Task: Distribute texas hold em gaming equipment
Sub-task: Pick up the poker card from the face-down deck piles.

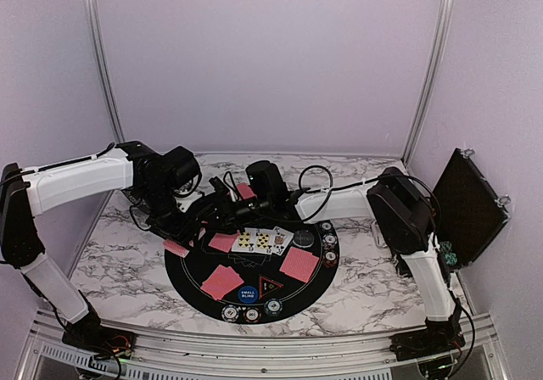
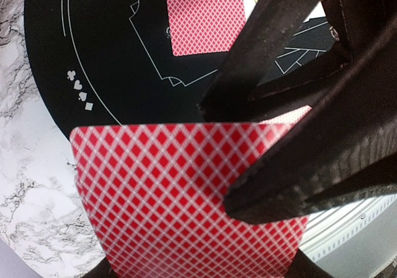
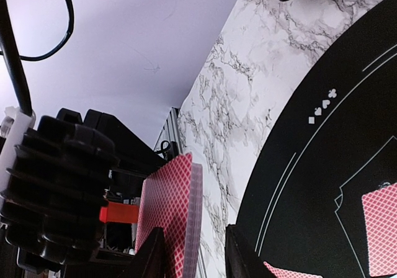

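Left gripper (image 2: 217, 157) closed on the red-backed deck (image 2: 155, 191), deck held over the left rim of the black mat (image 2: 105, 36), right gripper (image 3: 193, 253) fingers either side of the raised deck (image 3: 167, 210), grip not determinable, other face-down cards (image 1: 299, 264) lying on the mat.

1. Top external: fixed high behind the near edge, tilted down over the whole marble table (image 1: 119, 244) and round black mat (image 1: 188, 271); farthest out.
2. Left wrist: pointed steeply down, pressed close on the red-backed deck (image 2: 186, 197).
3. Right wrist: low, rolled sideways, close on that deck edge-on.
4. Shared by both wrist views: deck, printed suit marks (image 2: 79, 89), mat rim, marble.
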{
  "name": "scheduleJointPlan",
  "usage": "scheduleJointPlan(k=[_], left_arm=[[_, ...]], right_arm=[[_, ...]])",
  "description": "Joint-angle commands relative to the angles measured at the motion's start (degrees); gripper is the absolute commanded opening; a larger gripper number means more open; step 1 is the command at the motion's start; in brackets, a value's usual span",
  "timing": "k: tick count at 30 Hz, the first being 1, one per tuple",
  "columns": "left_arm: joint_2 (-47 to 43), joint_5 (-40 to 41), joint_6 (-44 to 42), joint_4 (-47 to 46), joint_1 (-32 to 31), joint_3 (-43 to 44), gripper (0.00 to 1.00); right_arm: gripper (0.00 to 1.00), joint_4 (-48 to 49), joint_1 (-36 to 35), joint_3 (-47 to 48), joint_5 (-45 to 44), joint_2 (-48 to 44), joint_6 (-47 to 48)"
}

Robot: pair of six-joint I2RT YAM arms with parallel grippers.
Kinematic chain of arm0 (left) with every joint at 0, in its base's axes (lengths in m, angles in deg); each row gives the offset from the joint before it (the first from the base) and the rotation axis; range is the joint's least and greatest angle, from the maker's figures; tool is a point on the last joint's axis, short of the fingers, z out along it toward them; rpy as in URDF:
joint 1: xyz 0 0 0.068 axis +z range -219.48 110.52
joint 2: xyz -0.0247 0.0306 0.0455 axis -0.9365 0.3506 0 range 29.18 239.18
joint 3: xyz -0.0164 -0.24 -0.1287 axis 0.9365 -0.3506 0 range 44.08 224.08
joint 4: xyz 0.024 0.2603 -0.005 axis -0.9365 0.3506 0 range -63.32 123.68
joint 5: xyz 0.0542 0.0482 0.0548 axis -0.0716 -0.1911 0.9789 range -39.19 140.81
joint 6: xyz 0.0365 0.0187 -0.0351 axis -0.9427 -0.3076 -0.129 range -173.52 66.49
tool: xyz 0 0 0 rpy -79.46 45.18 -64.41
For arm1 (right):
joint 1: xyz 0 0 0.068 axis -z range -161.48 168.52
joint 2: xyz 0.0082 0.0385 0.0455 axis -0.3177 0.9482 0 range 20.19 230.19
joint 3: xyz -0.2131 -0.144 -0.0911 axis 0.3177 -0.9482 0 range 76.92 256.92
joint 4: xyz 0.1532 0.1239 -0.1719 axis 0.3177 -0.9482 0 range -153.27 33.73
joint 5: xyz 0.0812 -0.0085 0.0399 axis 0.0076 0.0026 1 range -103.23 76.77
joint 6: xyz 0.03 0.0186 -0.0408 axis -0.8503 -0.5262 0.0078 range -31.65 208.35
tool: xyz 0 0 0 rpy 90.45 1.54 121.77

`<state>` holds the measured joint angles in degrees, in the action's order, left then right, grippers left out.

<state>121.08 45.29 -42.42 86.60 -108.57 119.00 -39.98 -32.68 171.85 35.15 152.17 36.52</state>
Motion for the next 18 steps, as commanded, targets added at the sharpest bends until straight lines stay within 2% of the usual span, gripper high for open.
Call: scheduleJointPlan(k=[1, 18], left_arm=[[-0.40, -0.18, -0.68, 0.63, -0.20, 0.46, 0.55], [-0.36, -0.18, -0.61, 0.64, -0.20, 0.39, 0.55]], right_arm=[[0.31, 0.25, 0.39, -1.19, -0.75, -2.90, 0.29], [0.30, 1.73, 1.50, -3.66, -1.36, -5.05, -0.40]])
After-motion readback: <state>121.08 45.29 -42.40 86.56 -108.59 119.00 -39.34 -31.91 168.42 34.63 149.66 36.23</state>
